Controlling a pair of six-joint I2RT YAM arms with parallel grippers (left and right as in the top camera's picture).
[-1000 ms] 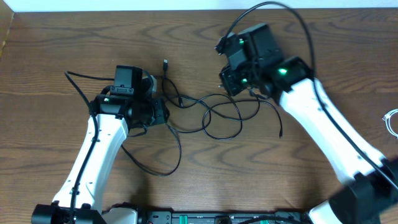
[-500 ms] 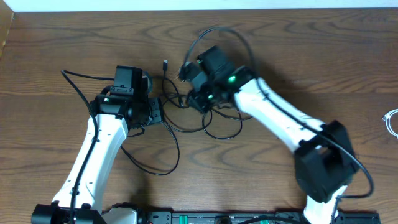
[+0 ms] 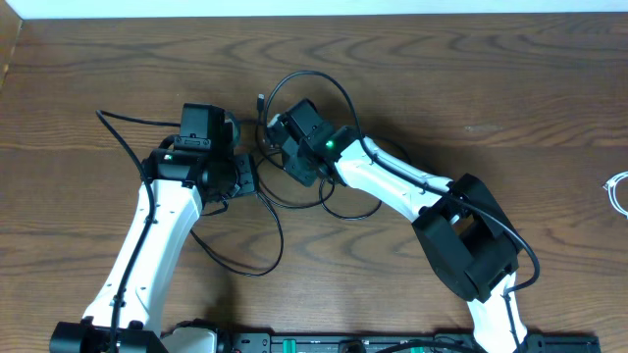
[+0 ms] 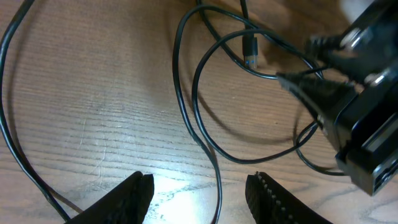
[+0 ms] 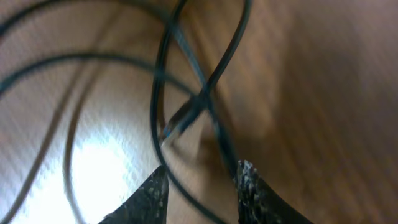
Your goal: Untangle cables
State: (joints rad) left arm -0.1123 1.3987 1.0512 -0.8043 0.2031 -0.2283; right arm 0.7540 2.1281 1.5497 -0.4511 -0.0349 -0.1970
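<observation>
The thin black cable (image 3: 281, 235) lies in loose loops on the wooden table, one small plug (image 3: 260, 99) pointing to the far side. My left gripper (image 3: 251, 177) stands open at the tangle's left end. In the left wrist view one black strand (image 4: 217, 186) runs between its fingertips (image 4: 138, 190) without being clamped. My right gripper (image 3: 287, 159) hovers over the same loops, right beside the left one. It is open, with a blurred strand (image 5: 205, 99) crossing just ahead of its fingers (image 5: 247, 186). The white cable (image 3: 618, 191) lies apart at the far right edge.
The right arm (image 3: 392, 186) stretches diagonally across the middle of the table, with its thicker black cable (image 3: 334, 83) arching above it. The right gripper's body (image 4: 360, 130) fills the right side of the left wrist view. Another plug (image 4: 250, 57) lies near it.
The right arm has swung left from the back right of the table to the tangle beside the left gripper, and its jaws have parted. The left arm has stayed put.
</observation>
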